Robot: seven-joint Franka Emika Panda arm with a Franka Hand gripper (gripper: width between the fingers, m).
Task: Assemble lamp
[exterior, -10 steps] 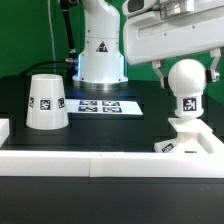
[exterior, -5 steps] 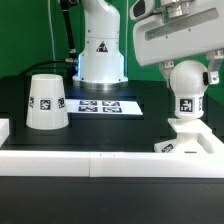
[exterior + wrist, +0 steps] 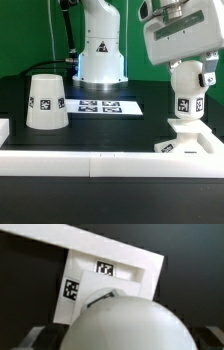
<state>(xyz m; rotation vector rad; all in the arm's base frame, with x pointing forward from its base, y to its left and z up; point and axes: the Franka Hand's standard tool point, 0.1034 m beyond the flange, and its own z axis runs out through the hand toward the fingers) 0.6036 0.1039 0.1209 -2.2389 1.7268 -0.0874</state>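
1. Wrist view looks straight down on the bulb [image 3: 125,322], whose dome fills much of the picture. We see a finger [image 3: 35,336] at each side of the dome, so we read the pincer [image 3: 122,336] as clamped on the bulb.
2. Beneath the dome lies the base [image 3: 105,266], two tags facing up.
3. Only the exterior view shows us the bulb [image 3: 185,80] standing upright on the base [image 3: 188,135], at that view's right.
4. The shade [image 3: 45,102] stands mouth-down on the bench [image 3: 140,125], well apart at the exterior view's left.
5. Between them lies the marker board [image 3: 108,105], before the pedestal [image 3: 100,50]. A white rail [image 3: 90,162] crosses the front, just before the base.
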